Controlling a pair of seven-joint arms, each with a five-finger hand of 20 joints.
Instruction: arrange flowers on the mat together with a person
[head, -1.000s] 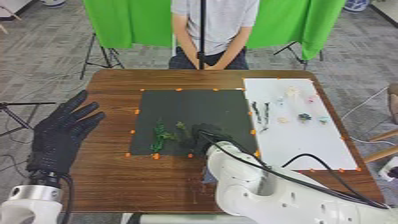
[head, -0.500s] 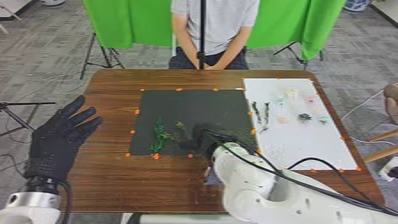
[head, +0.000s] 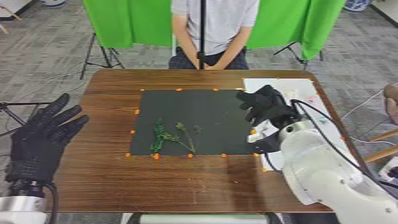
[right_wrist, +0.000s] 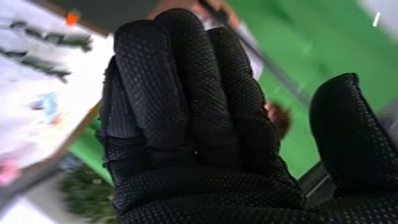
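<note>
Brown wooden table (head: 105, 170): smooth and grained; we read the head view as a clock face centred on the dark mat.
Dark mat (head: 200, 105): flat, matt and squarish, with small orange marks around its edge.
Fern-like stem (head: 159, 135): green, narrow and feathery, lying on the dark mat towards eight o'clock.
Branching sprig (head: 185, 134): thinner and looser, just beside the stem, its bare stalk running towards six o'clock; we make out a small tuft (head: 197, 129) by it.
White mat (head: 333, 142): pale, smooth and long, at three o'clock, bearing more pieces.
Left hand (head: 40, 142): black fabric, at nine o'clock, its straight fingers spread a little apart and nothing held.
Right hand (head: 263, 106): the same black fabric, at two o'clock, above where the two mats meet; in the right wrist view we see the hand (right_wrist: 204, 135) with a fine dotted weave, straight fingers pressed together, thumb well apart, pinching nothing.
Leafy stems (right_wrist: 55, 37): two, dull green and knobbly, on the white mat; we find them blurred.
Blue piece (right_wrist: 47, 105) and pink piece (right_wrist: 7, 171): soft blots on the white mat, petals too hazy for us to tell.
Hidden: the right hand and its white arm (head: 311, 160) cover much of the white mat from our head view.
Cut off: both arms, at eight and four o'clock.
</note>
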